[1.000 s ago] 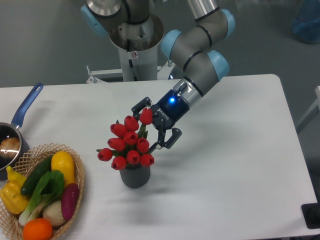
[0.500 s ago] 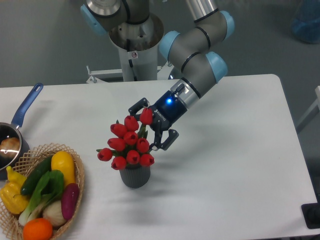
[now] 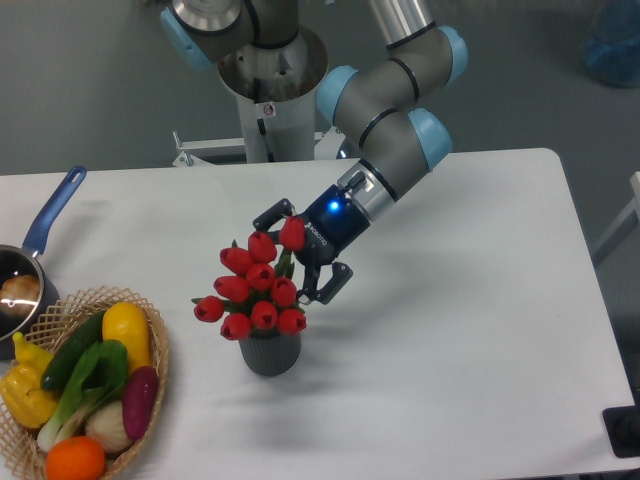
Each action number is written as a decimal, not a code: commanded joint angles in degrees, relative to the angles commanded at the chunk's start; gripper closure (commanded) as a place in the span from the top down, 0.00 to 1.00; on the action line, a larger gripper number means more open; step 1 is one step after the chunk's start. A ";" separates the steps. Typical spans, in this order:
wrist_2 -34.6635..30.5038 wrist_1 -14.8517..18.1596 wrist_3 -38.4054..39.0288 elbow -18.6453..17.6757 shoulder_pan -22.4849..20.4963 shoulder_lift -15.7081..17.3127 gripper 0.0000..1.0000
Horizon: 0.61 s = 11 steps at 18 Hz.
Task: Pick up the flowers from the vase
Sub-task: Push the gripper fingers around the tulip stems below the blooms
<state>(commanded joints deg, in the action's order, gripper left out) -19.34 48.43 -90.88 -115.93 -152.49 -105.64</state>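
The flowers, a bunch of red tulip buds with green leaves, stand in the small dark grey ribbed vase near the middle of the white table. My gripper comes in from the upper right and is open. One finger sits above and left of the topmost bud, the other lies to the right of the bunch, so the upper right buds are between the jaws. I cannot tell whether the fingers touch the buds. The stems are hidden by the buds and the vase.
A wicker basket of colourful vegetables sits at the front left. Behind it, a steel saucepan with a blue handle is at the left edge. The arm's base stands at the back.
The gripper has crept a little to the left toward the bunch, staying open. The flowers and the vase have not moved.
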 joint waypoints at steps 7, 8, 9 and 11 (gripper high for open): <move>0.00 0.00 0.00 1.49 -0.44 -0.44 1.00; 0.00 0.00 0.00 1.67 -0.44 -0.79 1.00; 0.00 0.00 0.00 1.67 -0.35 -1.05 1.00; 0.00 0.00 0.00 1.76 -0.35 -1.05 1.00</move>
<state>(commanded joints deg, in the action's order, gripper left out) -19.34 48.43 -90.88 -114.17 -152.84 -106.70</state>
